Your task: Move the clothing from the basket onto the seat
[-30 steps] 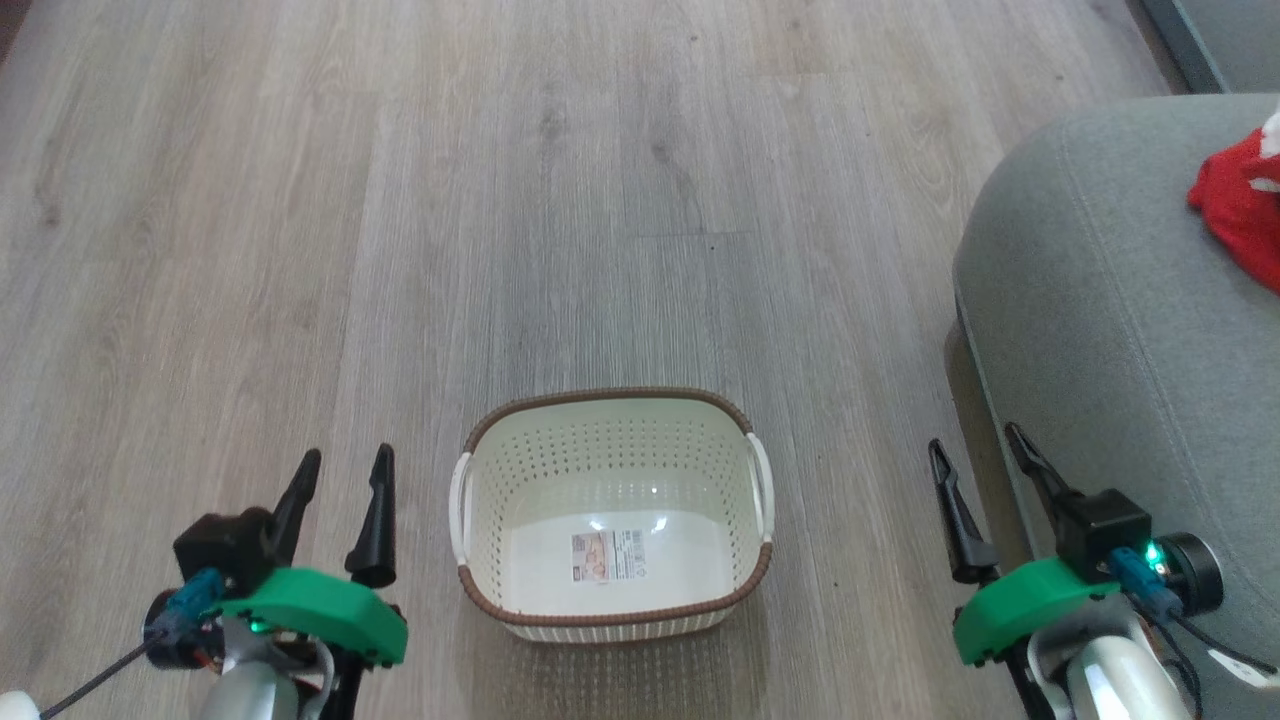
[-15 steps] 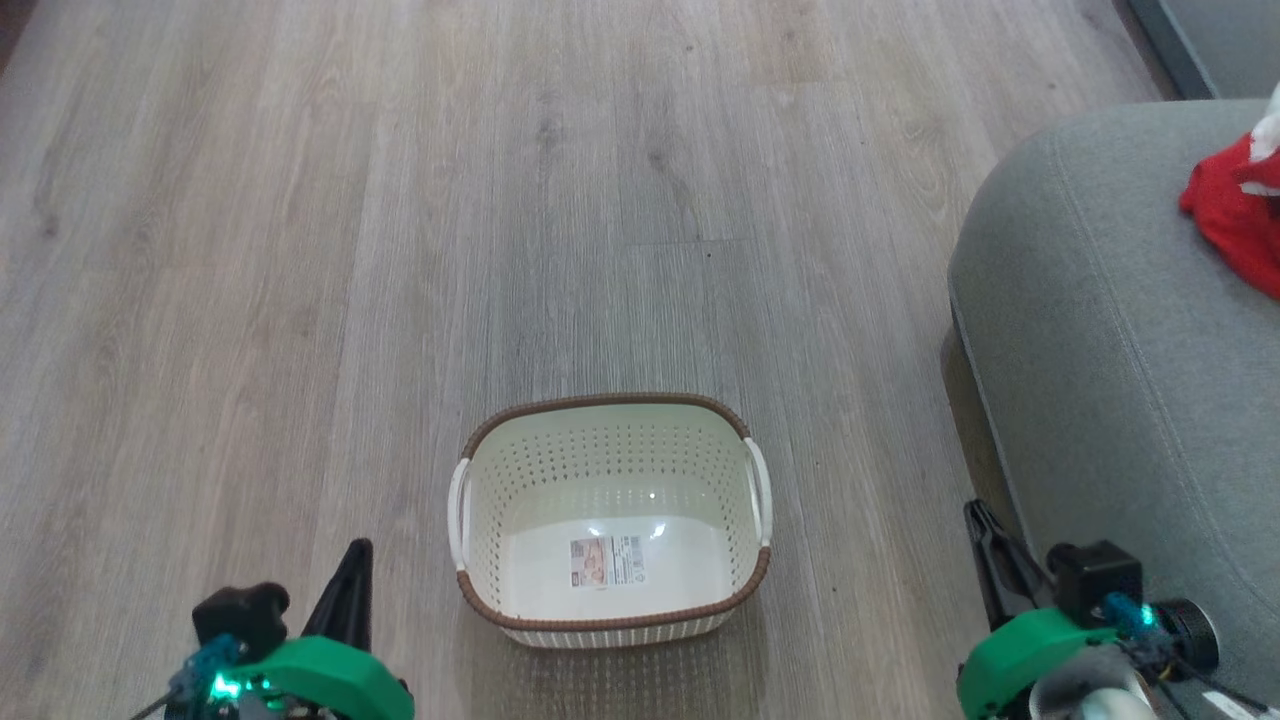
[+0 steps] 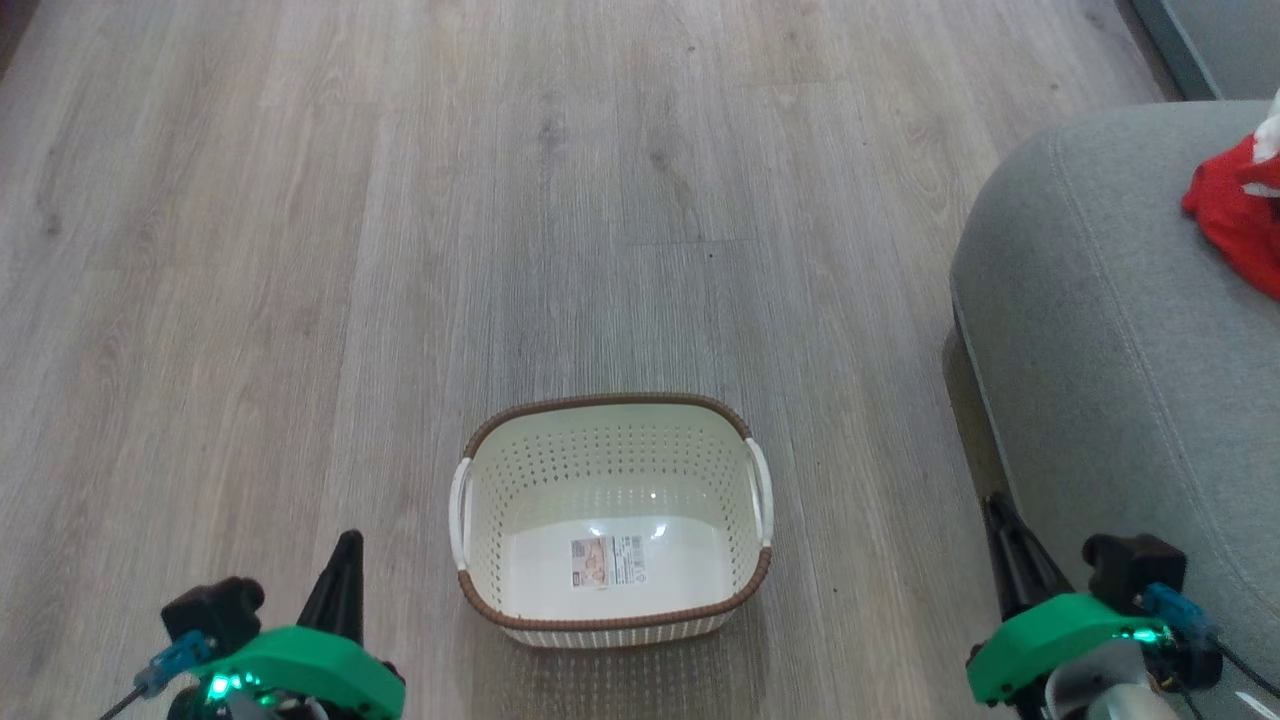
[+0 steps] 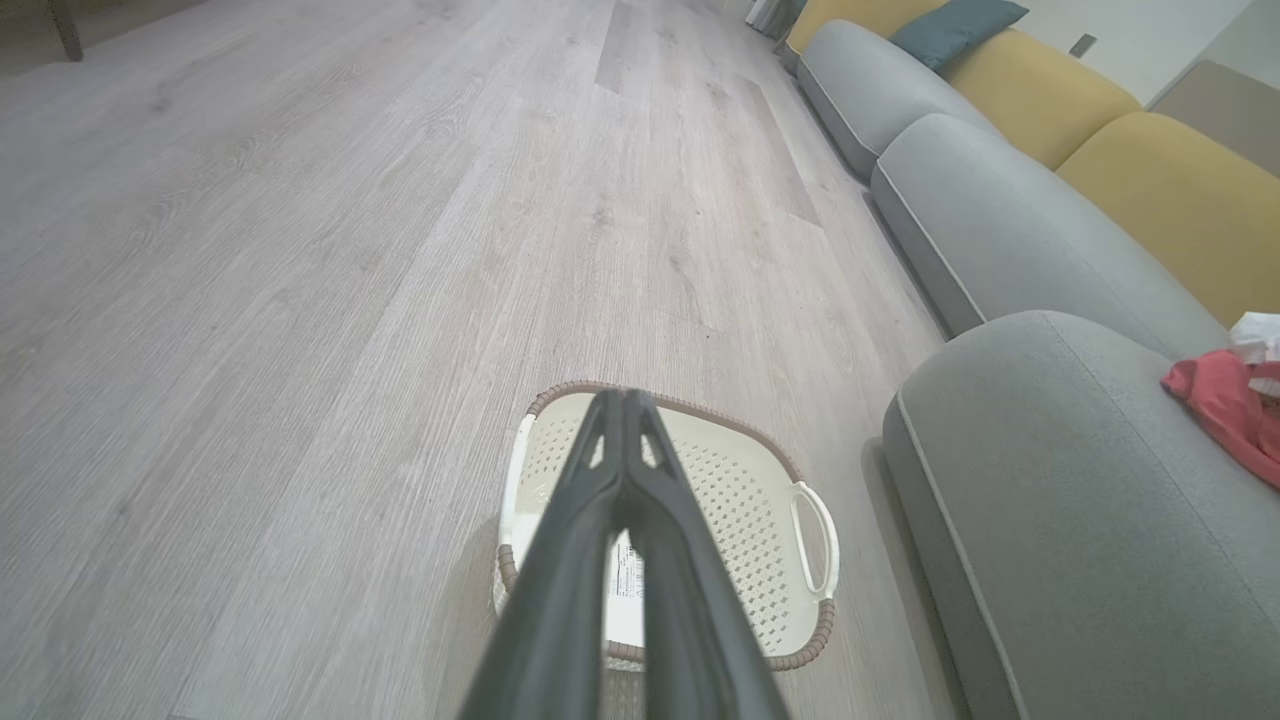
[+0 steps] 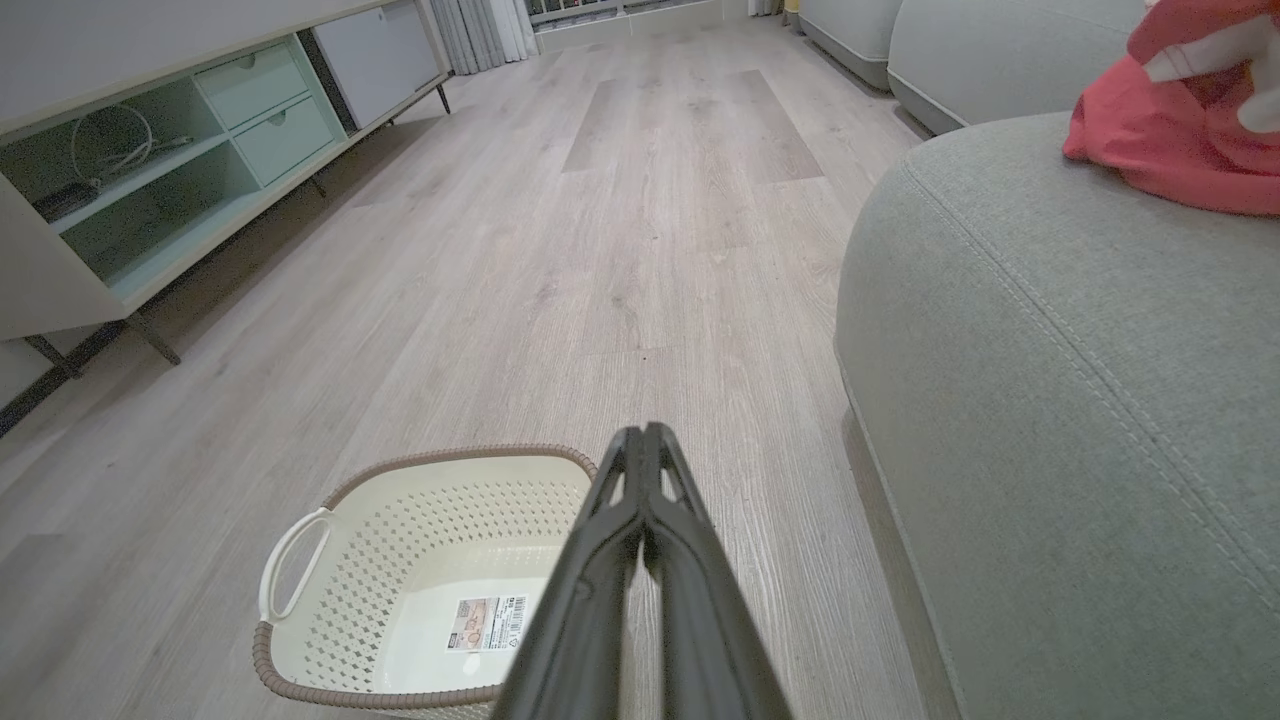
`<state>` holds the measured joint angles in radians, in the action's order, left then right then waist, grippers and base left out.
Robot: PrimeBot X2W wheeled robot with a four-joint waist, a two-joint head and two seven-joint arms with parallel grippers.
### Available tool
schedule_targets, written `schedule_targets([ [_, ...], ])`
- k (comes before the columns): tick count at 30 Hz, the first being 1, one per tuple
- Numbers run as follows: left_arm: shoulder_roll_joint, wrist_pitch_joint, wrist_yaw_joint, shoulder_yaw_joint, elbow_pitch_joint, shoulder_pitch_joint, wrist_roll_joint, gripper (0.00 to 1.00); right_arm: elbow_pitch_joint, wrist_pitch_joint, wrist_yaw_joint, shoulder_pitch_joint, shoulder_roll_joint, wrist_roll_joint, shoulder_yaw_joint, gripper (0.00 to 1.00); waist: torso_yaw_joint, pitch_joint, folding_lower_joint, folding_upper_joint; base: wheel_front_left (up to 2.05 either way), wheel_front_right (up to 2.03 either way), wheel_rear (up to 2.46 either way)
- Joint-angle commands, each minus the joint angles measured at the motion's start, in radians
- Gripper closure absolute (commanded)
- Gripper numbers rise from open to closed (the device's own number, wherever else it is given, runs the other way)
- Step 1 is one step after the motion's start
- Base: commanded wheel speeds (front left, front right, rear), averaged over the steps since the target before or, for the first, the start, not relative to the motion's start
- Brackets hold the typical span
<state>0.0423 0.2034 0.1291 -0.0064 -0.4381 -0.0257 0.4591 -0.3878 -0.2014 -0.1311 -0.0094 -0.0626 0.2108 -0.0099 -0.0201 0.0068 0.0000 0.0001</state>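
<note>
Red fabric clothing with white pieces [image 3: 1232, 215] is seen bundled on top of the large grey-green upholstered seat [image 3: 1100, 330], well apart from the cream-white perforated plastic basket with a brown woven-look rim [image 3: 610, 402], which is found empty on the grey wood-look floor [image 3: 400, 250] near the seat. The left claw [image 4: 622, 400] is held low at the basket's left, fingers pressed together on nothing. The right claw [image 5: 645, 432] is likewise closed and empty between basket and seat.
</note>
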Motion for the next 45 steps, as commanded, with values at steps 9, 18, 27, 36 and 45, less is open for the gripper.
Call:
schedule_targets([
  [9, 0.004, -0.028, 0.0, 0.022, 0.049, -0.051, 0.112, 1.0, 0.047, 0.027, 0.0, -0.047, 0.003, 0.137, -0.013, 1.0, 0.002, 0.0, 0.0, -0.0001, 0.0, 0.0, 0.0],
  [18, 0.005, -0.058, 0.0, 0.032, 0.064, -0.054, 0.218, 1.0, 0.057, 0.056, 0.0, -0.052, 0.004, 0.266, -0.022, 1.0, 0.004, -0.001, 0.0, -0.0001, 0.0, 0.0, 0.0],
  [27, 0.005, -0.081, 0.001, 0.04, 0.076, -0.056, 0.303, 1.0, 0.065, 0.08, 0.0, -0.056, 0.004, 0.369, -0.03, 1.0, 0.005, -0.001, 0.0, -0.0001, 0.0, 0.0, 0.0],
  [36, 0.005, -0.108, 0.001, 0.049, 0.089, -0.059, 0.398, 1.0, 0.074, 0.106, 0.0, -0.061, 0.005, 0.485, -0.038, 1.0, 0.007, -0.001, 0.0, -0.0001, 0.0, 0.0, 0.0],
  [45, 0.006, -0.134, 0.001, 0.058, 0.102, -0.062, 0.493, 1.0, 0.082, 0.133, 0.0, -0.066, 0.006, 0.6, -0.047, 1.0, 0.009, -0.002, 0.0, -0.0001, 0.0, 0.0, 0.0],
])
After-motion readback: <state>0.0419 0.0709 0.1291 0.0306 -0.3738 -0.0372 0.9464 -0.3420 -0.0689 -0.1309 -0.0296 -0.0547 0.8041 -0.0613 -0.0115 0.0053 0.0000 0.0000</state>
